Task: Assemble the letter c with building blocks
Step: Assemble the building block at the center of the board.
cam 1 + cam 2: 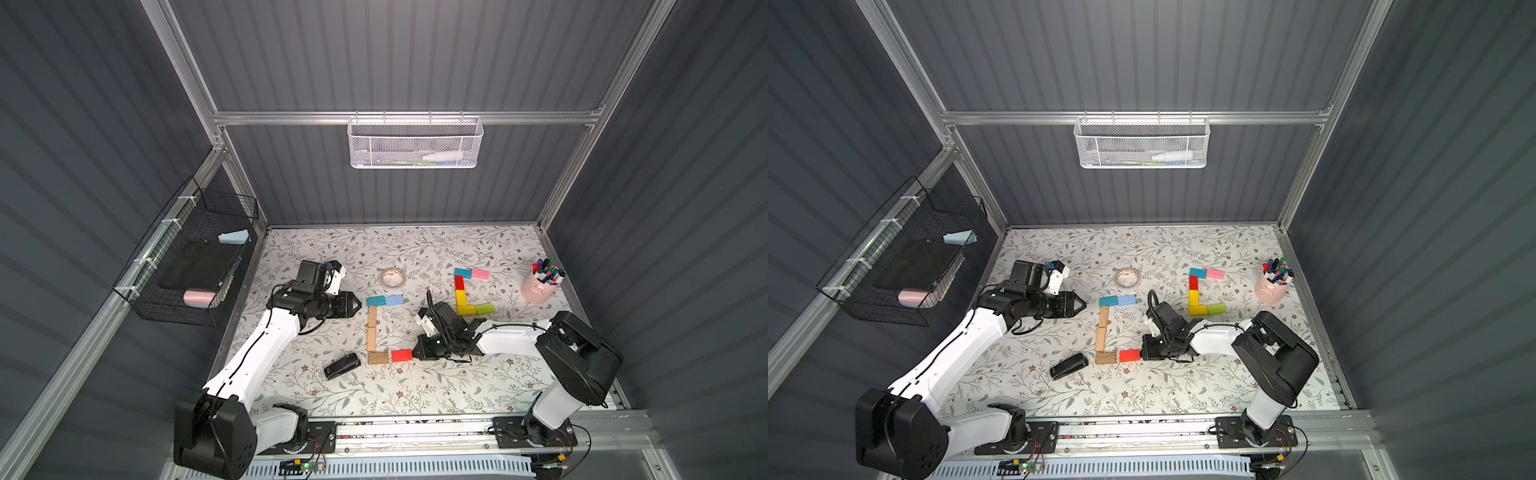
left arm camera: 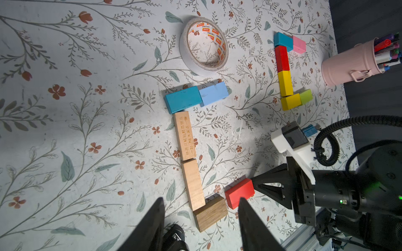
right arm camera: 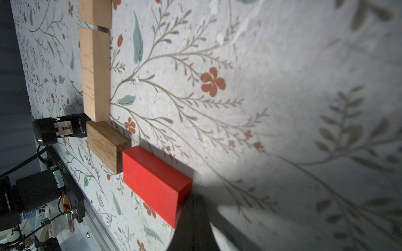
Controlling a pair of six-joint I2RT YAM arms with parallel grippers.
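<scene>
Mostly cropped: closed right fingers (image 3: 193,221) against red block (image 3: 152,180).

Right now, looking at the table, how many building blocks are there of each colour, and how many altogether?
teal blocks: 2
light blue block: 1
bare wood blocks: 3
red blocks: 2
yellow blocks: 2
pink block: 1
lime green block: 1
Total: 12
</scene>
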